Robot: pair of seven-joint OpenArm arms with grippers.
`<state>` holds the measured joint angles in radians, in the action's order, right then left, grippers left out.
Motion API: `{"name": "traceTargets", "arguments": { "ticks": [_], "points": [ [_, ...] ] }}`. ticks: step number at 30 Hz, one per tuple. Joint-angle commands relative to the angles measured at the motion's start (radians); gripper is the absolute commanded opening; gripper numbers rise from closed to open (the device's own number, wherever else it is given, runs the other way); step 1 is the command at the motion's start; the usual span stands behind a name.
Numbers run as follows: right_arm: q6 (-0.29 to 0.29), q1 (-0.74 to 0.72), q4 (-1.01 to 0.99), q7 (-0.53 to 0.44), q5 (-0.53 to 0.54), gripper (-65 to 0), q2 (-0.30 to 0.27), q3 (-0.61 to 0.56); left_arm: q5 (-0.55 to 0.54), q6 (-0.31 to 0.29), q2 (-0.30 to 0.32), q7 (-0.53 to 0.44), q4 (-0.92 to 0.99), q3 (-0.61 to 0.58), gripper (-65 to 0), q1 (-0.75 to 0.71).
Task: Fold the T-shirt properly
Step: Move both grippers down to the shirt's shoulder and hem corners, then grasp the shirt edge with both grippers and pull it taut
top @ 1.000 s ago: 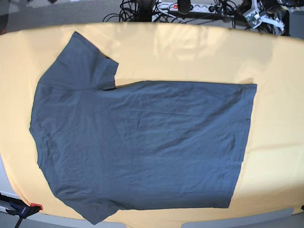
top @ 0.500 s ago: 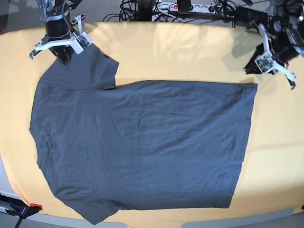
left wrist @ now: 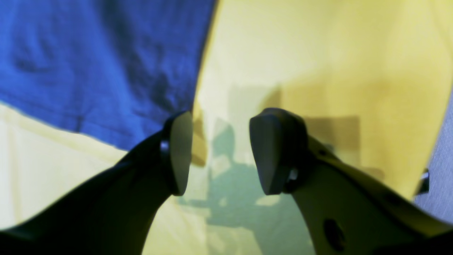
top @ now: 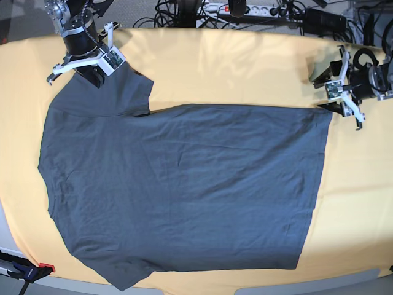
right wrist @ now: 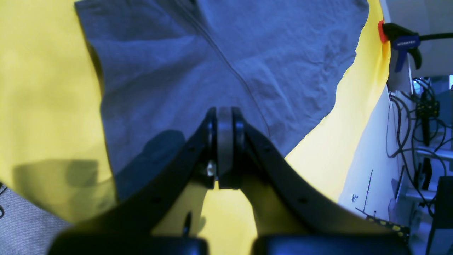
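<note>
Slate-grey T-shirt [top: 184, 184] spread flat

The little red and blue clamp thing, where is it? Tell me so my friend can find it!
Start at the big yellow table cover with the dark grey T-shirt spread flat on it. Follow the shirt to its lower sleeve, then to the cover's edge beside it. There sits the clamp, the only red and blue thing gripping the cover's edge.

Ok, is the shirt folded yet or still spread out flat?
Spread flat. The T-shirt lies open on the yellow cloth, both sleeves out and no layer doubled over.
</note>
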<state>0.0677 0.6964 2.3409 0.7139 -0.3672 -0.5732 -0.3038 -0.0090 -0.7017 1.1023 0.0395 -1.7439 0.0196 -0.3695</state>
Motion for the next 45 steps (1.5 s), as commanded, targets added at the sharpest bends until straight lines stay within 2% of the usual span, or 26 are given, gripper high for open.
{"name": "traceTargets", "arguments": {
  "ticks": [1, 8, 16, 21, 23, 27, 28, 31, 32, 33, 35, 38, 45],
  "points": [
    [-0.019, 0.002, 0.015, -0.017, -0.014, -65.0, -0.009, 0.005, 0.012, 0.006, 0.028, -0.021, 0.010, -0.020, -33.6, 0.040],
    [-0.026, 0.002, 0.015, -0.014, -0.014, -65.0, -0.009, 0.005, 0.138, 0.112, 0.028, -0.021, 0.095, -0.253, -33.6, 0.258],
    [-0.026, 0.002, 0.015, -0.014, -0.014, -65.0, -0.009, 0.005, 0.235, 0.121, 0.027, -0.021, 0.168, -0.513, -33.6, 0.446],
    [-0.027, 0.002, 0.015, -0.014, -0.014, -65.0, -0.009, 0.005, 0.288, 0.185, 0.010, -0.021, 0.197, -0.611, -33.7, 0.513],
    [-0.026, 0.002, 0.015, -0.014, -0.013, -65.0, -0.009, 0.005, 0.297, 0.210, -0.010, -0.020, 0.205, -0.616, -38.9, 0.527],
    [-0.005, 0.008, 0.015, -0.008, 0.003, -65.0, -0.009, 0.005, 0.290, 0.211, -0.025, -0.016, 0.205, -0.616, -64.8, 0.534],
    [0.017, 0.008, 0.015, 0.000, 0.014, -63.7, -0.009, 0.005, 0.281, 0.203, -0.025, -0.016, 0.205, -0.616, -65.0, 0.534],
    [0.056, 0.010, 0.015, 0.009, 0.073, -38.5, -0.009, 0.005, 0.278, 0.202, -0.024, -0.011, 0.205, -0.616, -65.0, 0.534],
    [0.075, 0.014, 0.015, 0.009, 0.096, -31.8, -0.009, 0.005, 0.278, 0.202, -0.024, -0.008, 0.205, -0.616, -65.0, 0.534],
    [0.096, 0.022, 0.012, 0.005, 0.114, -28.1, -0.009, 0.005, 0.278, 0.201, -0.021, -0.007, 0.205, -0.616, -65.0, 0.534],
    [0.128, 0.040, 0.012, 0.005, 0.141, -27.5, -0.009, 0.005, 0.278, 0.202, -0.018, -0.005, 0.205, -0.616, -65.0, 0.534],
    [0.141, 0.069, 0.012, 0.013, 0.143, -27.5, -0.009, 0.005, 0.278, 0.218, -0.016, -0.005, 0.205, -0.615, -65.0, 0.534],
    [0.130, 0.080, -0.023, 0.019, 0.165, -27.7, -0.009, 0.006, 0.278, 0.227, -0.016, -0.005, 0.190, -0.615, -65.0, 0.534]
  ]
}}
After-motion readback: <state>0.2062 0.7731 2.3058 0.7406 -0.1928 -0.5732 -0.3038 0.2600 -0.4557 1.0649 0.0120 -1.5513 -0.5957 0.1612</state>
